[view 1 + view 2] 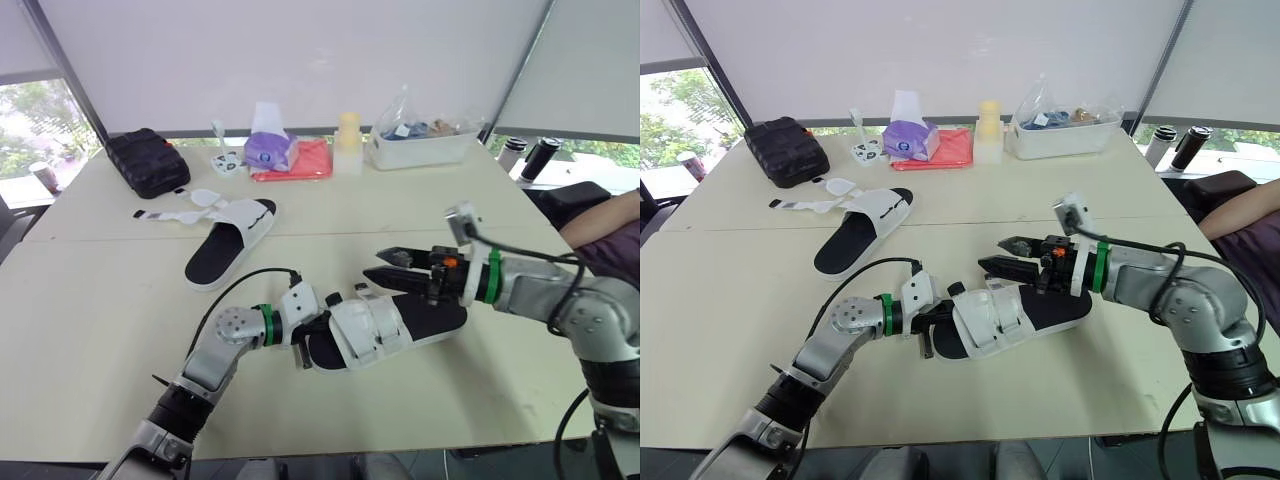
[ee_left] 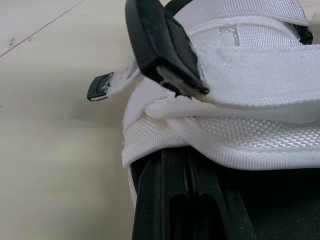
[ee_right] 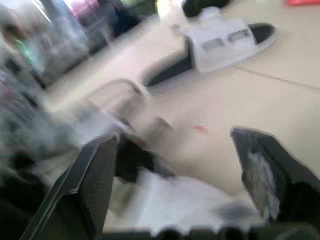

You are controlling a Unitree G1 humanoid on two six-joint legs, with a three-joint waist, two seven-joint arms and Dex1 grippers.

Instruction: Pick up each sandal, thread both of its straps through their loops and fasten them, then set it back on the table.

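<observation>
Over near sandal (image 1: 385,330), level right end effector (image 1: 373,264)

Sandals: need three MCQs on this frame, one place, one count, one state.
1. Where does the far sandal lie?
A. on the floor
B. on the table, near the black bag
C. hanging from a hook

2. How many sandals are there?
A. one
B. two
C. four

3. The right end effector is:
A. open above the near sandal
B. shut on a strap
C. shut on a cup

Answers:
1 B, it lies by the bag on the robot's left.
2 B, one is far and one is near.
3 A, its jaws stand apart over the sandal.
</observation>
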